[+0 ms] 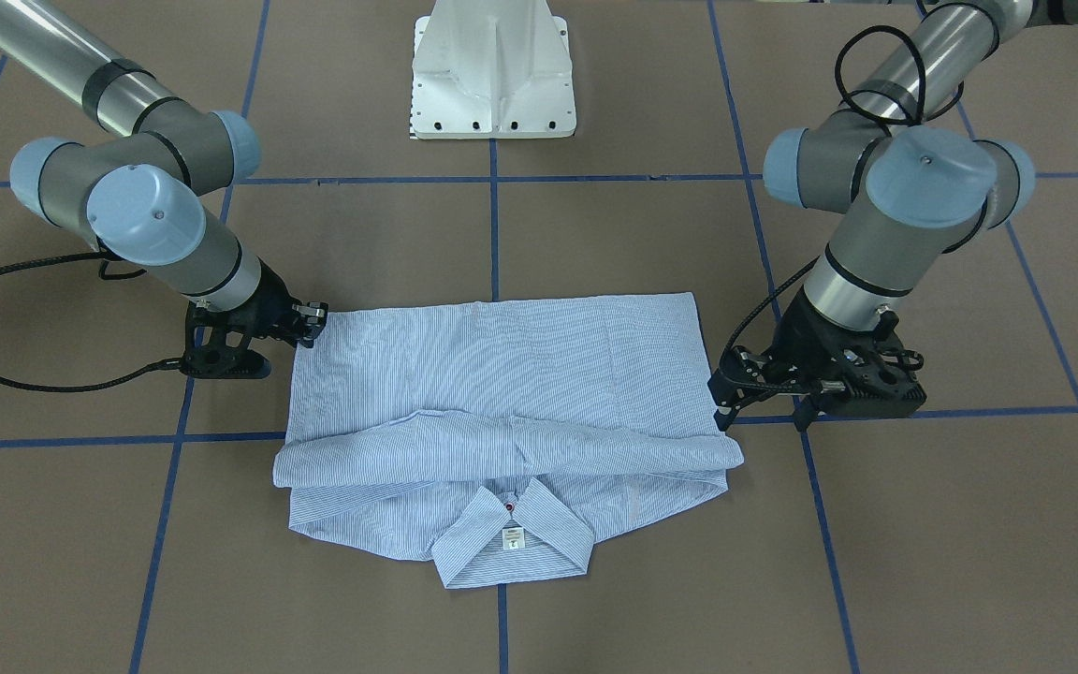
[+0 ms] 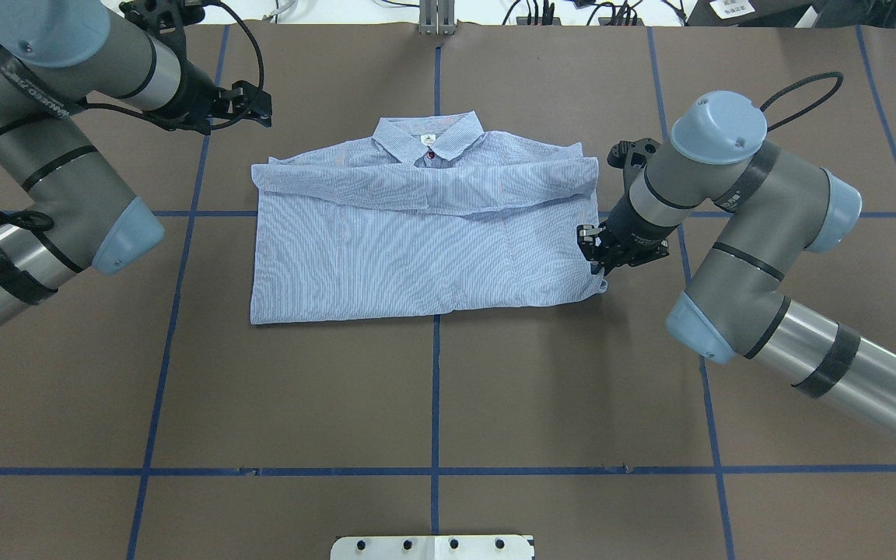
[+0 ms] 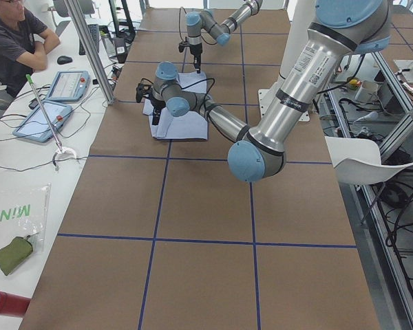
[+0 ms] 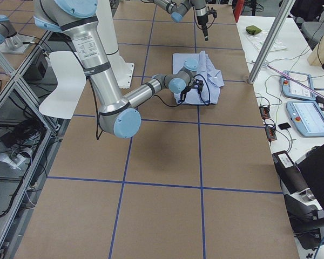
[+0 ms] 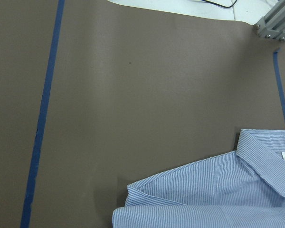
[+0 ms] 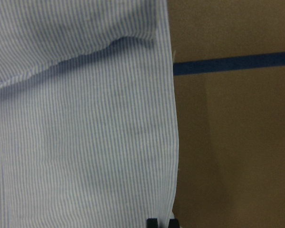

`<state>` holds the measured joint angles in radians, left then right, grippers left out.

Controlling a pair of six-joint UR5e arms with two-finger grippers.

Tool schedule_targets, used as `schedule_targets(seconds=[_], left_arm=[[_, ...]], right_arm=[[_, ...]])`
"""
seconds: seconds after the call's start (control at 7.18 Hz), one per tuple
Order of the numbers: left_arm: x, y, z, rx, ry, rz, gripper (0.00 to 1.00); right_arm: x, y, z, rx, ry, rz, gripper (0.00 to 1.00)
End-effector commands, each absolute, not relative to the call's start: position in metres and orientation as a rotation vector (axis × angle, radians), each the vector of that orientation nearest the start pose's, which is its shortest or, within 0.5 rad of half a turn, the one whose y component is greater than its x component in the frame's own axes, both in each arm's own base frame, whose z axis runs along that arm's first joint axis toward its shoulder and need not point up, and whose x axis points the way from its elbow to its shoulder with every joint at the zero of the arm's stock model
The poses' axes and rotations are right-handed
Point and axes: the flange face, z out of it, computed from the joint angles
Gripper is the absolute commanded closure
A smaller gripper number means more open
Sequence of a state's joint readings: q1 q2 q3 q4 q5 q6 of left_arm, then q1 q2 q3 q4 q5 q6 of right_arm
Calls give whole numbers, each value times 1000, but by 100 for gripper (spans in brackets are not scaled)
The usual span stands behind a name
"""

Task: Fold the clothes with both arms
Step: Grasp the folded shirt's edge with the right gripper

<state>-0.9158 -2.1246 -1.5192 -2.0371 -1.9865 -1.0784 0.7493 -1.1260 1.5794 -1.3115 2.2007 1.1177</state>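
- The shirt (image 2: 425,249) is lying flat in the upper middle of the overhead view. Its collar (image 2: 428,134) is pointing toward the top of the frame. A folded band of cloth is lying across the chest just below it, and the rest is forming a neat rectangle.
- It is looking thin, light and limp. A hold taken mid-panel would likely be letting the cloth sag and slide. The firmer hems and corners at the two side edges are the better places to be pinching, with both sides lifted together so the next fold is coming out square.
- The right gripper (image 2: 597,253) is sitting at the shirt's right edge, near the lower right corner in the overhead view. In its wrist view the fingertips (image 6: 152,222) are showing almost together, right at the hem. It is looking like a pinch on the cloth, though the frame's bottom edge is cutting the tips off.
- The left gripper (image 2: 264,107) is hanging at the upper left of the overhead view, near the shirt's shoulder corner but not touching it. Its jaws are standing spread and holding nothing.
- The brown table (image 2: 432,404) is carrying blue tape (image 2: 436,365) in a grid, and the white base (image 1: 492,75) is showing at the top of the front view.
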Motion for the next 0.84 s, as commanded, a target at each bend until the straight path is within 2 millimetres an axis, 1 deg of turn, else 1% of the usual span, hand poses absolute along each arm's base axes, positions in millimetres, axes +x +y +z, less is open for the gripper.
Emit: schedule_targets(seconds=[0.0,0.14,0.28,0.42,0.56,0.7], left_arm=[[352,-611,304,327,975,-184,1],[352,-611,304,327,975,-184,1],[351,-611,304,329,975,-184,1],[351,-610,301,333,980,-183,1],[350,-610,302,332,977,-185,1],[350,-609,305,329,975,-184,1]], right_arm=[[-436,-504,367,-109,-913,46,100],[-433,-501,362,-107,-921,43,100],[-427,-492,355,-98,-938,31,100],[-426,-477,344,-94,-961,4,100],[-412,-458,341,-96,-978,-12,100],[-390,-438,350,-99,-985,-18,100]])
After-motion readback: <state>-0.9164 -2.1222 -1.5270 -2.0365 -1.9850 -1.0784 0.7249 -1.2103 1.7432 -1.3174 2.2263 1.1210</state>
